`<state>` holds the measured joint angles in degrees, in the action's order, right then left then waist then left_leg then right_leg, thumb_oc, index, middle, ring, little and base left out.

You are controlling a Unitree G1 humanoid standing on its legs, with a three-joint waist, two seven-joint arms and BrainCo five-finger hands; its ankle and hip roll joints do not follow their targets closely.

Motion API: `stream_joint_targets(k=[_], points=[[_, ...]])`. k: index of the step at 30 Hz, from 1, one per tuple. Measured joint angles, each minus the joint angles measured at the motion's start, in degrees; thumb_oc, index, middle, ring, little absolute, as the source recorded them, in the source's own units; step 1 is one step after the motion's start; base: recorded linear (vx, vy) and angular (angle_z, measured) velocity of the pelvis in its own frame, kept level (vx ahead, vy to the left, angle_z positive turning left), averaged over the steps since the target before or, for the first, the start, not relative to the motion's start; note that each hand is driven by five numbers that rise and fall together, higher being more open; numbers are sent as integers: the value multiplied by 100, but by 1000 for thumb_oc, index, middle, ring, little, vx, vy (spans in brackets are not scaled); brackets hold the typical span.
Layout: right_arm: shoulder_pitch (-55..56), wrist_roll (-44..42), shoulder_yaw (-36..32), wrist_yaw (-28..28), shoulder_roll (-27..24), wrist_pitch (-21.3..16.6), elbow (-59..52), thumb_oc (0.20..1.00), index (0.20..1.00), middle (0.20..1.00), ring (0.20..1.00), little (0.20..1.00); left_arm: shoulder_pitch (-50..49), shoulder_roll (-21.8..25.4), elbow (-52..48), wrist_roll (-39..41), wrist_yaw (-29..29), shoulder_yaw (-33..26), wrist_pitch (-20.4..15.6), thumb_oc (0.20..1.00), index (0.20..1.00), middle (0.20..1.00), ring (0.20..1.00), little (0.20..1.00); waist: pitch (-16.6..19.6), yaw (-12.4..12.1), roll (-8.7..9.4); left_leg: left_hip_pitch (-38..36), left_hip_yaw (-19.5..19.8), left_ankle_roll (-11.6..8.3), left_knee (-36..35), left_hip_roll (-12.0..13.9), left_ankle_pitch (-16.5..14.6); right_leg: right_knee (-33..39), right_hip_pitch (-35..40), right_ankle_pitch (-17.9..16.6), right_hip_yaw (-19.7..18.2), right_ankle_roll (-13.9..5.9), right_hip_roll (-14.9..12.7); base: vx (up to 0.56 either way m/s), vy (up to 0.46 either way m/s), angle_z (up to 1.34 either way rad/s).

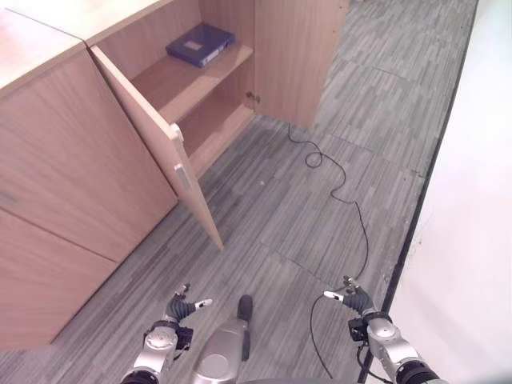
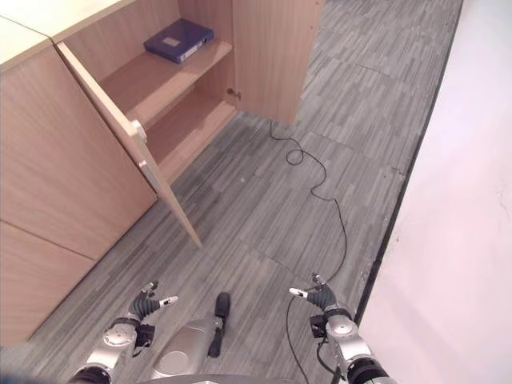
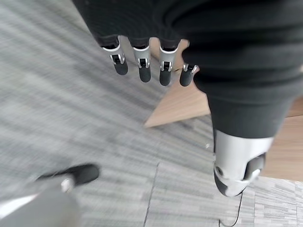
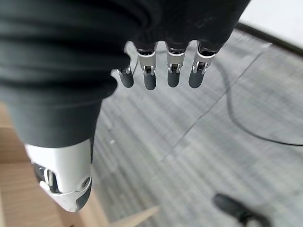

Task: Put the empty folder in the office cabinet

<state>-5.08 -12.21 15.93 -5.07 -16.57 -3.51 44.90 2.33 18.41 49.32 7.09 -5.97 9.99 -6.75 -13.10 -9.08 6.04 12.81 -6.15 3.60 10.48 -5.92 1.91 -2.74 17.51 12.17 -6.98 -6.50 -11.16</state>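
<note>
Blue folder (image 1: 200,43) lying flat on the upper shelf (image 1: 178,83) of the wooden office cabinet (image 1: 72,152), toward the back of the compartment, with a pale label on its cover whose writing is too small to read. The cabinet door (image 1: 156,140) stands swung outward over the grey striped carpet (image 1: 272,208), showing the upper shelf and a lower shelf beneath it, and two pale fittings by the door's free edge. The folder is well apart from both hands, far up the eye views on the robot's left, with open carpet lying between.

Left hand (image 1: 182,306), low in the eye views, is held above the carpet; in its own wrist view its fingers (image 3: 144,64) hang straight in a row, thumb apart, holding nothing, with the lower corner of the cabinet door showing beyond them. Right hand (image 1: 352,299), low on the robot's right near the dark skirting of the white wall (image 1: 472,216), likewise has its fingers (image 4: 173,68) straight and spread, touching nothing, over carpet with a black cable lying across it.
</note>
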Motion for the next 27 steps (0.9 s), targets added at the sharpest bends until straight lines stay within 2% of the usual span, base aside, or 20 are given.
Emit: stream_joint_targets(k=[2, 3, 5, 6, 7, 8, 9, 10, 12, 14, 15, 16, 17, 19, 20, 22, 24, 25, 26, 27], points=[[-68, 0, -12, 5, 11, -5, 15, 1000, 1000, 1000, 1000, 1000, 52, 6, 4, 45, -6, 14, -17, 1000, 1000, 1000, 1000, 1000, 29, -10, 7, -44, -19, 85, 87, -91, -295, -229, -74, -165, 6, -148, 3, 254, 152, -12], [-97, -2, -13, 7, 29, -4, 31, 1000, 1000, 1000, 1000, 1000, 59, -8, 44, 47, -5, 26, -9, 1000, 1000, 1000, 1000, 1000, 40, -4, -21, -153, -15, 129, 41, -91, -319, -698, -266, -199, -10, -225, 42, 113, 112, -3], [-141, -6, -3, 23, 94, -4, 24, 1000, 1000, 1000, 1000, 1000, 20, 0, 66, 48, 7, 71, 22, 1000, 1000, 1000, 1000, 1000, 46, 66, -140, -492, 107, 150, -275, -1, -268, -2582, -1147, -346, -25, -533, 255, 124, 97, 5], [-130, -5, 10, 23, 123, -3, 3, 1000, 1000, 1000, 1000, 1000, 6, 19, 54, 52, 2, 72, 31, 1000, 1000, 1000, 1000, 1000, 32, 104, -166, -673, 102, 163, -387, 13, -284, -3571, -1627, -514, -7, -759, 283, 259, 123, 7], [-133, -4, 9, 20, 141, -3, -5, 1000, 1000, 1000, 1000, 1000, -2, 18, 49, 52, 0, 74, 35, 1000, 1000, 1000, 1000, 1000, 26, 107, -172, -803, 76, 178, -435, 12, -309, -4231, -1983, -652, -10, -862, 251, 191, 74, 12], [-123, -4, 25, 14, 146, -3, -29, 1000, 1000, 1000, 1000, 1000, -40, -10, 33, 52, 4, 131, 41, 1000, 1000, 1000, 1000, 1000, -11, 193, -308, -943, 158, 241, -426, 34, -482, -4638, -2367, -688, 1, -855, 273, 340, 125, 13], [-135, -4, 4, 8, 122, -9, -42, 1000, 1000, 1000, 1000, 1000, -63, -47, 5, 53, -5, 130, 39, 1000, 1000, 1000, 1000, 1000, -35, 226, -339, -987, 140, 261, -357, 71, -461, -4822, -2544, -691, 46, -843, 268, 448, 56, 29], [-158, -4, -2, 13, 131, -1, -32, 1000, 1000, 1000, 1000, 1000, -67, -78, -6, 52, 1, 160, 38, 1000, 1000, 1000, 1000, 1000, -90, 295, -498, -1292, 206, 309, -530, 150, -498, -4952, -2985, -627, 159, -712, 263, 530, 41, 11], [-134, -3, -44, 18, 156, -7, -65, 1000, 1000, 1000, 1000, 1000, -190, -45, 20, 52, -3, 107, 43, 1000, 1000, 1000, 1000, 1000, -141, 389, -605, -1663, 267, 233, -824, 154, -579, -4097, -3248, -442, 664, -450, -39, 412, -92, -3], [-77, -3, -59, 16, 129, -1, -68, 1000, 1000, 1000, 1000, 1000, -263, -1, 23, 51, -7, 60, 44, 1000, 1000, 1000, 1000, 1000, -154, 495, -636, -1859, 247, 111, -957, 146, -565, -2671, -3283, -452, 1333, -370, -403, 268, -117, 5], [-51, -3, -73, 15, 130, 8, -43, 1000, 1000, 1000, 1000, 1000, -290, 0, 47, 51, -17, 31, 47, 1000, 1000, 1000, 1000, 1000, -146, 503, -619, -1941, 237, 98, -1036, 129, -562, -1780, -3269, -616, 1664, -351, -507, 300, -142, 13], [-11, -4, -87, 13, 136, 8, -39, 1000, 1000, 1000, 1000, 1000, -302, 3, 61, 50, -21, 9, 50, 1000, 1000, 1000, 1000, 1000, -158, 551, -620, -2014, 297, 77, -1034, 130, -580, -1341, -3272, -809, 1726, -340, -533, 551, -278, 42], [109, -6, -95, 17, 119, 42, -23, 1000, 1000, 1000, 1000, 1000, -296, -11, 86, 44, -11, 11, 46, 1000, 1000, 1000, 1000, 1000, -131, 721, -607, -2203, 587, -97, -1059, 166, -714, -665, -3226, -1210, 1448, -408, -453, 532, -284, 71], [201, -6, -175, 17, 121, 45, 15, 1000, 1000, 1000, 1000, 1000, -229, -27, 197, 37, -21, 5, 40, 1000, 1000, 1000, 1000, 1000, -57, 903, -551, -2322, 880, -194, -1101, 240, -820, 227, -3123, -1618, 423, -446, -227, 423, -275, 85], [232, -7, -257, 16, 121, 45, 32, 1000, 1000, 1000, 1000, 1000, -190, -40, 254, 33, -21, 10, 38, 1000, 1000, 1000, 1000, 1000, -55, 1003, -542, -2395, 1017, -281, -1124, 305, -874, 445, -3139, -1812, -10, -505, -191, 340, -296, 76], [263, -7, -309, 16, 83, 50, 88, 1000, 1000, 1000, 1000, 1000, -201, -82, 296, 23, -23, 19, 33, 1000, 1000, 1000, 1000, 1000, -41, 1112, -578, -2656, 1236, -484, -1209, 537, -1000, 507, -3104, -1970, -440, -509, -131, 212, -220, 60], [422, -9, -310, 29, 102, 46, 74, 1000, 1000, 1000, 1000, 1000, -285, -30, 293, -11, -23, 38, 23, 1000, 1000, 1000, 1000, 1000, -7, 1216, -526, -2951, 1559, -734, -1206, 734, -1146, 273, -2829, -1914, -472, -454, -217, 255, -335, 78], [456, -9, -341, 62, 36, 52, 115, 1000, 1000, 1000, 1000, 1000, -260, -99, 296, -31, -34, 20, 17, 1000, 1000, 1000, 1000, 1000, -39, 1198, -656, -3167, 1676, -880, -1192, 1033, -1239, -133, -2820, -2302, -359, -896, 2, 308, -462, 85], [371, -10, -527, 73, -96, 57, 236, 1000, 1000, 1000, 1000, 1000, -260, -310, 363, -82, -24, 21, -1, 1000, 1000, 1000, 1000, 1000, 2, 1196, -1014, -3116, 1833, -977, -990, 1447, -1092, -596, -2868, -1814, -7, -809, 338, 267, -483, 57], [371, -10, -570, 75, -195, 57, 229, 1000, 1000, 1000, 1000, 1000, -211, -396, 368, -82, -28, 19, -15, 1000, 1000, 1000, 1000, 1000, 13, 1184, -1046, -3073, 1904, -983, -911, 1544, -869, -700, -2837, -1686, 136, -684, 413, 173, -387, 48]])
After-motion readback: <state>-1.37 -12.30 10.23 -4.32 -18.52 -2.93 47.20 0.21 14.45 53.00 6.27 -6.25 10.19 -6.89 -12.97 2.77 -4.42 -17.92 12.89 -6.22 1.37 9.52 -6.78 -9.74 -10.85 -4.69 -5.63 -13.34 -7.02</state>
